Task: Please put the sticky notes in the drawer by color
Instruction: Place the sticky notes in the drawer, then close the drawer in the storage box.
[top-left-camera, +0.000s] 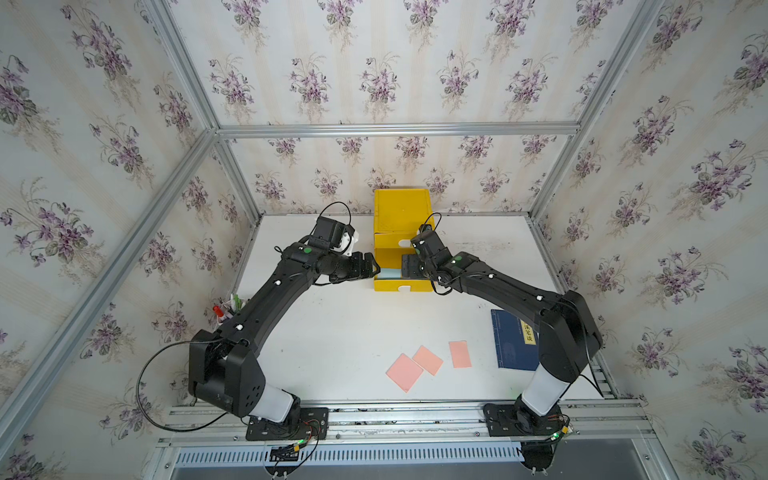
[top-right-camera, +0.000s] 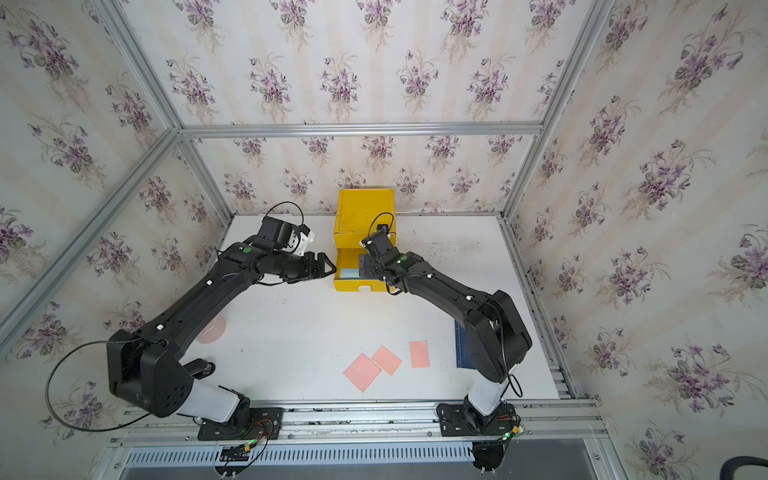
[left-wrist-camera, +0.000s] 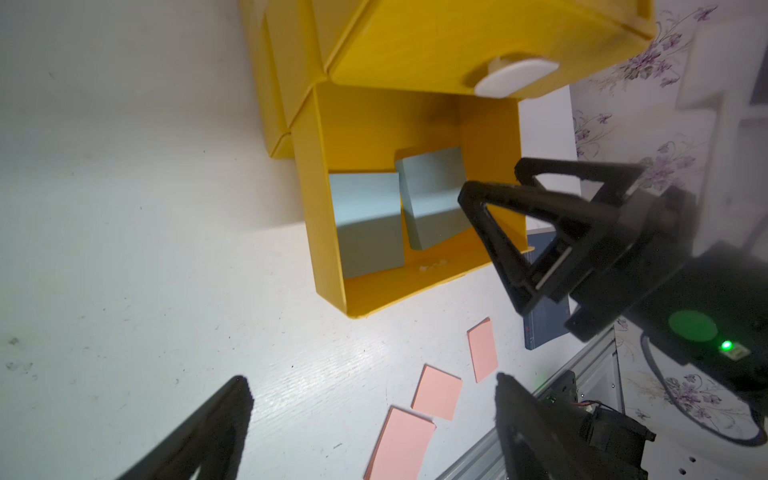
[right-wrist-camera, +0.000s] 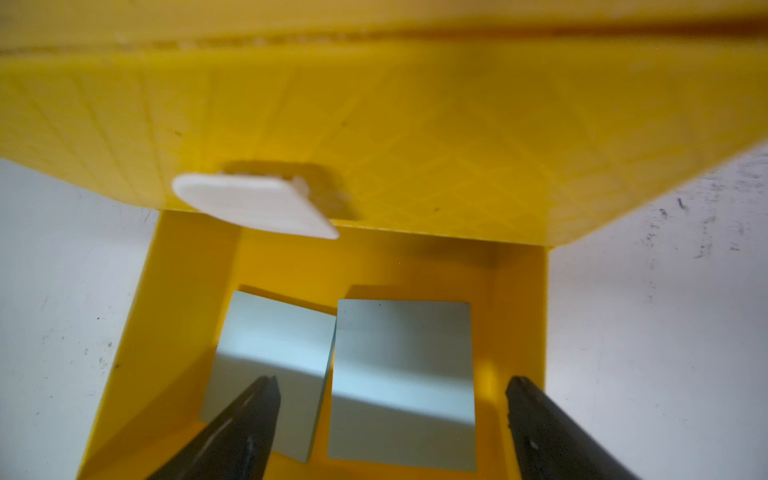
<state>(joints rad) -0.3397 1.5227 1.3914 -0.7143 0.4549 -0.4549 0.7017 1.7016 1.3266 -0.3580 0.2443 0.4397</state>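
The yellow drawer chest stands at the back of the table with a lower drawer pulled out; its front wall faces me. Two light blue sticky notes lie side by side inside it. My right gripper hangs open just above them, holding nothing. My left gripper is open and empty beside the pulled-out drawer's left wall. Three salmon pink sticky notes lie on the white table near the front; the left wrist view shows them too.
A dark blue book lies at the front right, partly under the right arm. A cup of pens stands at the table's left edge behind the left arm. An aluminium rail runs along the front.
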